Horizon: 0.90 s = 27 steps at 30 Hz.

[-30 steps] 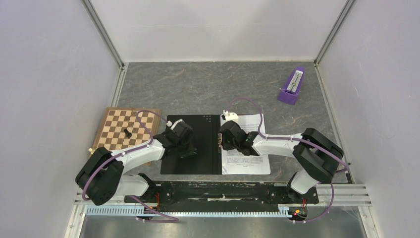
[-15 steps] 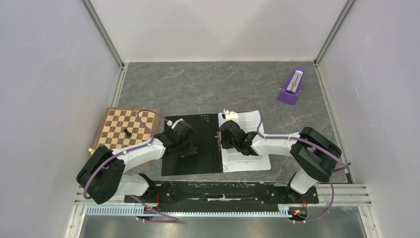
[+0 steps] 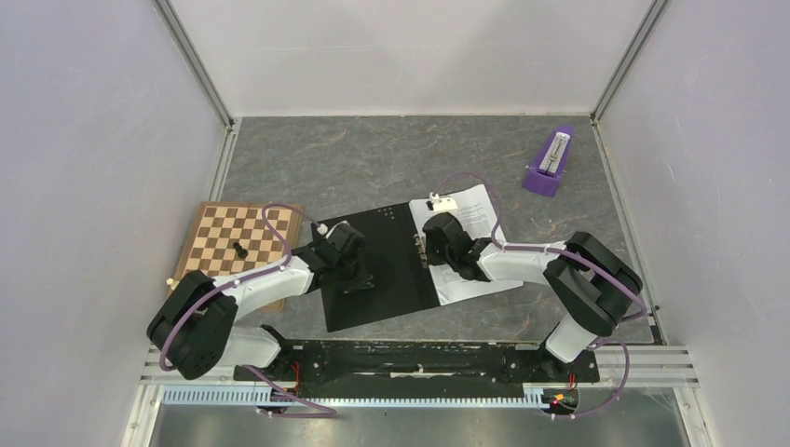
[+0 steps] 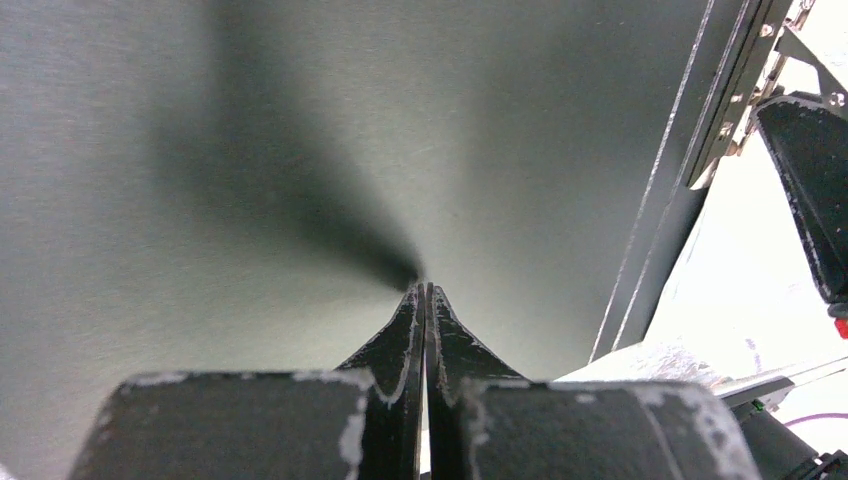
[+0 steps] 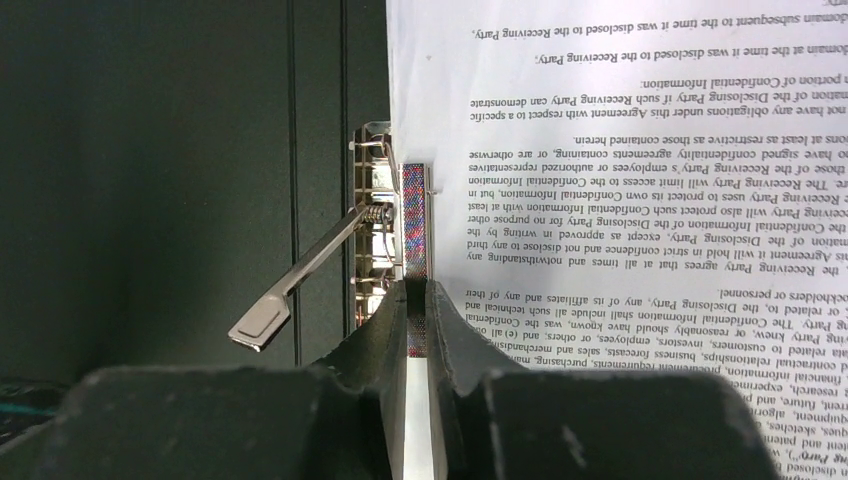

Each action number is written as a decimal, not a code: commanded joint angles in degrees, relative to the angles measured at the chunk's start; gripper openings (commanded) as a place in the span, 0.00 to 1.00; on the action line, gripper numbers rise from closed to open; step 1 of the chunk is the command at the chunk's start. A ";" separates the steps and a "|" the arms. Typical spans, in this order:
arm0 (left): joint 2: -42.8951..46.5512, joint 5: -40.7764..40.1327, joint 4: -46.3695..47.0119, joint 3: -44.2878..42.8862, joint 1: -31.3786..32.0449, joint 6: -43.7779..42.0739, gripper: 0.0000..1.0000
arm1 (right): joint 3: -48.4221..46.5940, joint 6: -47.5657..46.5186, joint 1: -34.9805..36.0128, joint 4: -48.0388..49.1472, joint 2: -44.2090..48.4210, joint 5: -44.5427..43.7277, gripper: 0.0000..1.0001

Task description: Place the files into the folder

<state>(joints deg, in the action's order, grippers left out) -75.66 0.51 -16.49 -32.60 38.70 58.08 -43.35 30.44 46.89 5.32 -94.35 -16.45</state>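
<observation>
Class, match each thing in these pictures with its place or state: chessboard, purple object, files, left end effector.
1 chessboard
2 purple object
3 files
4 left end effector

A shut, tips on the folder's black inside
B far right of the table
C right of the metal spine clip
D left of the folder

Pairs: 1-D, 2-B, 3-C, 4-A

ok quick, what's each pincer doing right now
left pincer: closed, empty, tips on the open folder.
right pincer: nearly closed astride the metal clip bar; a grip cannot be told.
</observation>
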 commanded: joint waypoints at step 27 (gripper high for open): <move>-1.18 -8.17 -2.05 0.08 -0.11 0.09 0.03 | -6.14 -7.38 -2.86 -15.75 2.39 1.77 0.25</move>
<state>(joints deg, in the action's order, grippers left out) -75.50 -5.91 -19.00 -33.12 38.70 58.02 -47.72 23.33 44.23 -5.45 -93.73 -14.61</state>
